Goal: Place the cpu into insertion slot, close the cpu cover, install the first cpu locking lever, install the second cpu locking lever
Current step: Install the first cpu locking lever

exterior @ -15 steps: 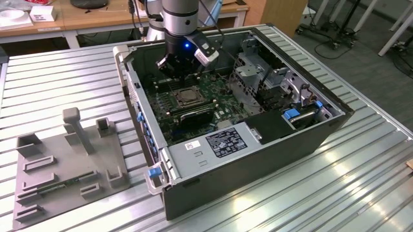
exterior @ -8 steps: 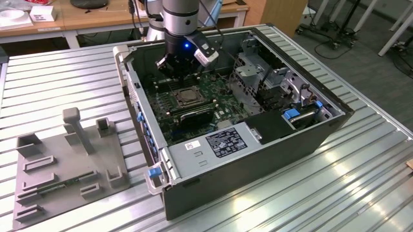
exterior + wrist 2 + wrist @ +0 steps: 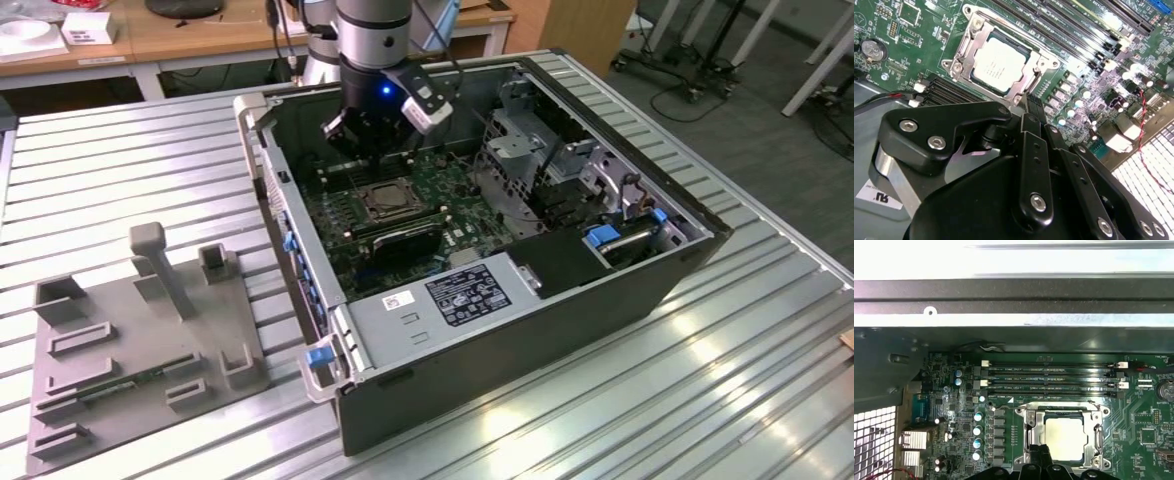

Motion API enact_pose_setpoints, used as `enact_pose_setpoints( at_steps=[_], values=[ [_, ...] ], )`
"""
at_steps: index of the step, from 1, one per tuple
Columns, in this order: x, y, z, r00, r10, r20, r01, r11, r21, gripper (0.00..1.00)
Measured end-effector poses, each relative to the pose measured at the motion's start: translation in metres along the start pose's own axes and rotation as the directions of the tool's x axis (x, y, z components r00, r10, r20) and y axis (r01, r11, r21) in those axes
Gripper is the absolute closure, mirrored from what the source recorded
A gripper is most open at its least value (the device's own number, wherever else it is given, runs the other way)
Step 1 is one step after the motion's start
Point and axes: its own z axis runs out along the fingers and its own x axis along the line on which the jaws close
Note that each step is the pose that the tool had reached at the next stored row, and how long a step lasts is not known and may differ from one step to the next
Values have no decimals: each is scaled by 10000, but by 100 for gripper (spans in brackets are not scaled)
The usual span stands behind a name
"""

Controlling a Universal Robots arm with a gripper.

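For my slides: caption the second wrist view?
Gripper near the cpu, which sits under the cpu cover on the green motherboard.

Your arm (image 3: pixel 367 35) stands nearly upright, its grey tube section directly above the jaws. Your wrist (image 3: pixel 378 90) sits just above the jaws and shows a small lit blue light. A pale camera box (image 3: pixel 427 105) is mounted on it, above the jaws and off to one side. Your gripper (image 3: pixel 363 140) points straight down, its black body widest at the wrist and narrowing toward the tips. In the second wrist view your gripper (image 3: pixel 1031 100) shows bolted black linkage bars (image 3: pixel 939 132) fanning out behind the jaws. Its two fingers (image 3: pixel 1033 150) lie side by side, drawn together. In the first wrist view the fingers (image 3: pixel 1035 455) meet at a narrow tip.
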Motion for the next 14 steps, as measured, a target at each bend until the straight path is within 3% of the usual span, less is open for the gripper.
enact_pose_setpoints(
  at_steps=[5, 14],
  values=[
    [8, 1, -16, 10000, -2, 9, 2, 10000, 0, 89],
    [121, 1, -16, 10000, -5, 84, 5, 10000, 0, 89]
  ],
)
